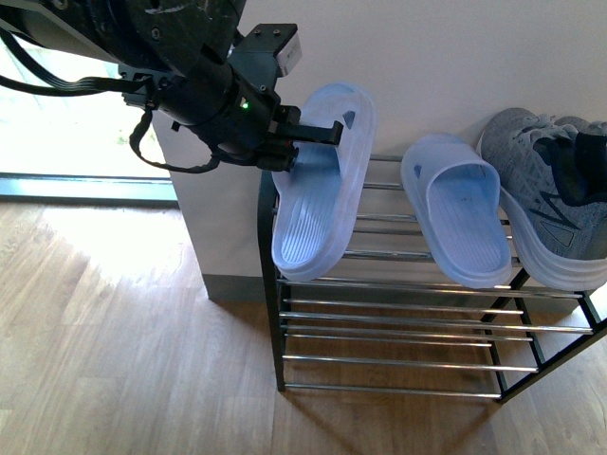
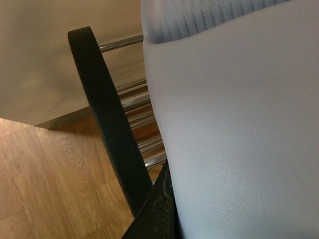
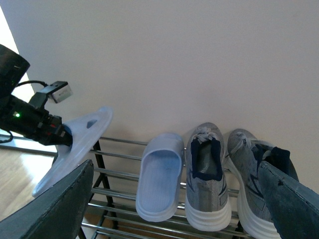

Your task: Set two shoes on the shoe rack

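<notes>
My left gripper [image 1: 302,142] is shut on a pale blue slide sandal [image 1: 318,185]. It holds the sandal tilted, toe up, over the left end of the shoe rack [image 1: 398,322]. In the left wrist view the sandal [image 2: 234,124] fills the picture beside the rack's black post [image 2: 107,129]. A second slide sandal [image 1: 455,218] lies on the top tier, and a grey sneaker [image 1: 555,199] lies right of it. In the right wrist view the second sandal [image 3: 159,181] and two grey sneakers [image 3: 207,177] [image 3: 254,184] sit side by side. My right gripper [image 3: 179,199] is open and empty in front of them.
A pale wall [image 1: 446,66] stands right behind the rack. Wooden floor [image 1: 123,351] spreads to the left and front. A bright window area [image 1: 57,133] is at the far left. Lower chrome tiers [image 1: 398,365] show beneath the shoes.
</notes>
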